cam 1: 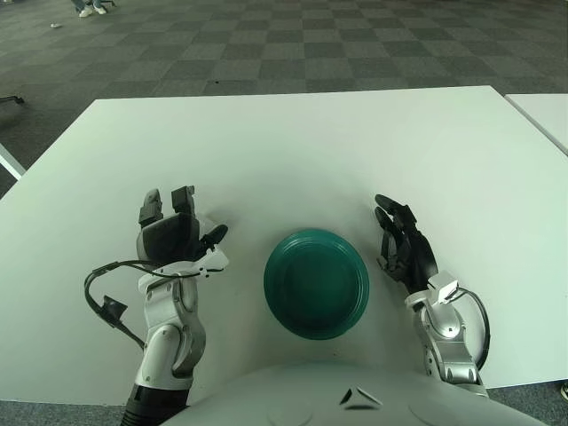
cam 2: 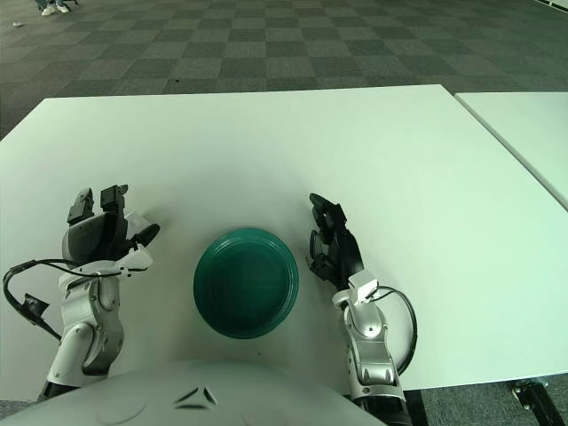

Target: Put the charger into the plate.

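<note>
Left hand (cam 1: 173,235) raised just left of the green plate (cam 1: 316,282), palm down, fingers loosely spread, grasping nothing. Right hand (cam 1: 404,248) just right of the plate, fingers extended forward and relaxed, likewise holding nothing. Plate bare inside, sitting on the white table (cam 1: 293,151) close to its near edge. White charger partly visible by the left hand's thumb. No readable writing or labels.

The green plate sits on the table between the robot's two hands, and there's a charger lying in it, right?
Not quite. The green plate does sit on the table between the left hand and the right hand, but both eye views show nothing lying in it. A white charger shows partly by the left hand's thumb, and both hands are open and hold nothing.
</note>
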